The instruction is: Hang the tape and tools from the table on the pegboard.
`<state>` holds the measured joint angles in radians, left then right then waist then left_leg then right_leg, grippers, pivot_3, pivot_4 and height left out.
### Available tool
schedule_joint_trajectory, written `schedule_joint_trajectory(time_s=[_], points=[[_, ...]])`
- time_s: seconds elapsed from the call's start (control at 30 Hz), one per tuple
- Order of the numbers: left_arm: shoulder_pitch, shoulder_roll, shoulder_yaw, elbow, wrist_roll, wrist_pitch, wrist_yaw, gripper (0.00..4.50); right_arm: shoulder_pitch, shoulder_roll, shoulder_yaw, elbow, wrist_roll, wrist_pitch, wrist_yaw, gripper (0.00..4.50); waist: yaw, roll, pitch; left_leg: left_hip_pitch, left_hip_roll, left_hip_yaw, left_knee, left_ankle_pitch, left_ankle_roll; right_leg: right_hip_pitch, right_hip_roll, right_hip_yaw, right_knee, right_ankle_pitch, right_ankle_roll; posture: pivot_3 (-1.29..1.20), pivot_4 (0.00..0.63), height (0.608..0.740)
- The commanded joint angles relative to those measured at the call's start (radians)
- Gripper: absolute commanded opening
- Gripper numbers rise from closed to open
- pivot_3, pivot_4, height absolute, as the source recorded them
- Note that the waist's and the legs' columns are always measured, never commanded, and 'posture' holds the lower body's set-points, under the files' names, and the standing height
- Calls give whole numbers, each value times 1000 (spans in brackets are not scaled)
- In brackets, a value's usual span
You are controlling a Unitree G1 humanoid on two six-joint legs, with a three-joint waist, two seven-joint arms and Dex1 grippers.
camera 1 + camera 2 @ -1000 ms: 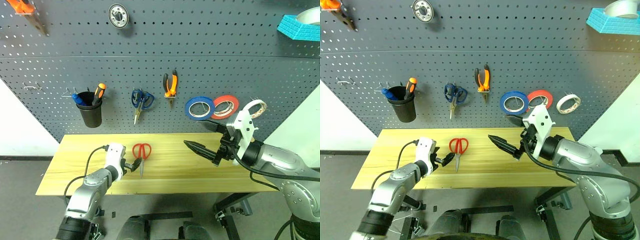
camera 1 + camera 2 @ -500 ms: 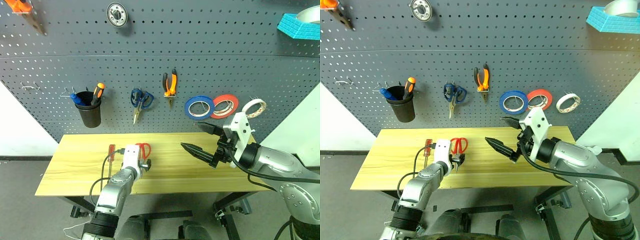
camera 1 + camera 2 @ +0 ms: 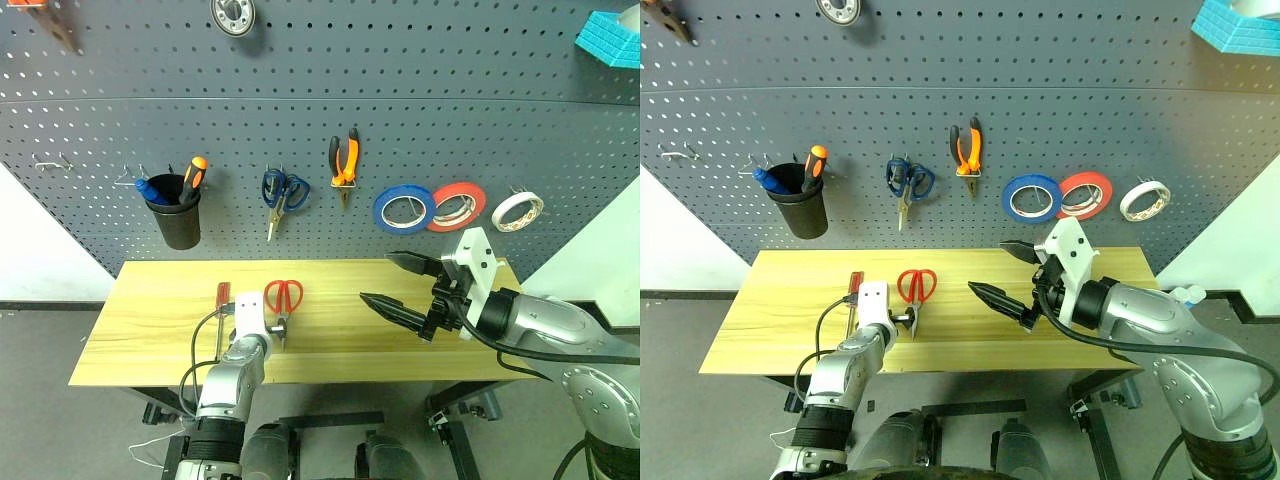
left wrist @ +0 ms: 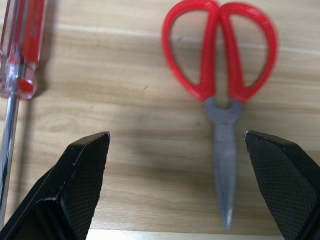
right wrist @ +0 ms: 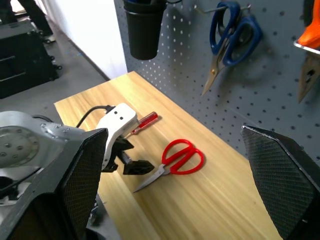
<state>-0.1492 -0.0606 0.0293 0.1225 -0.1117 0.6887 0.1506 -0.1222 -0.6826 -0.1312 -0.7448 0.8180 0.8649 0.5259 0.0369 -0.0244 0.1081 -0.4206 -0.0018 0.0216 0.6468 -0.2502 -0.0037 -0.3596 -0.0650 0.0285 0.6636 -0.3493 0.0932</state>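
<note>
Scissors (image 4: 220,100), lying centre-frame between the wide-open fingers of the left gripper (image 4: 185,185), are judged light, rigid and slippery-bladed, best pinched at the pivot.

Both head views look forward and down from above the arms, taking in the bench (image 3: 150,330) across mid-frame and the pegboard (image 3: 300,120) filling the upper half. The left wrist view sits very close over the bench top, facing down at the red scissors (image 4: 222,95) and screwdriver (image 4: 20,65). The right wrist view looks from farther off across the same scissors toward the pegboard.
</note>
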Motion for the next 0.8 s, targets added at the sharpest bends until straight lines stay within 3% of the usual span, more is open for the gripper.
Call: schedule_joint_trajectory(time_s=[0.03, 0.8], points=[[-51, -42, 11, 39, -8, -30, 5, 4500, 3, -7, -20, -48, 35, -1, -10, 4482, 0, 0, 2, -1, 0, 0, 0, 0, 0, -1, 0, 0, 0, 0, 0, -17, 144, 740], [-134, -96, -35, 200, 20, -31, 59, 4500, 9, 7, 14, -75, 65, 0, -87, 4482, -2, -3, 17, -5, 0, 0, 0, 0, 0, -5, 0, -1, 0, 0, 1, -26, 155, 740]])
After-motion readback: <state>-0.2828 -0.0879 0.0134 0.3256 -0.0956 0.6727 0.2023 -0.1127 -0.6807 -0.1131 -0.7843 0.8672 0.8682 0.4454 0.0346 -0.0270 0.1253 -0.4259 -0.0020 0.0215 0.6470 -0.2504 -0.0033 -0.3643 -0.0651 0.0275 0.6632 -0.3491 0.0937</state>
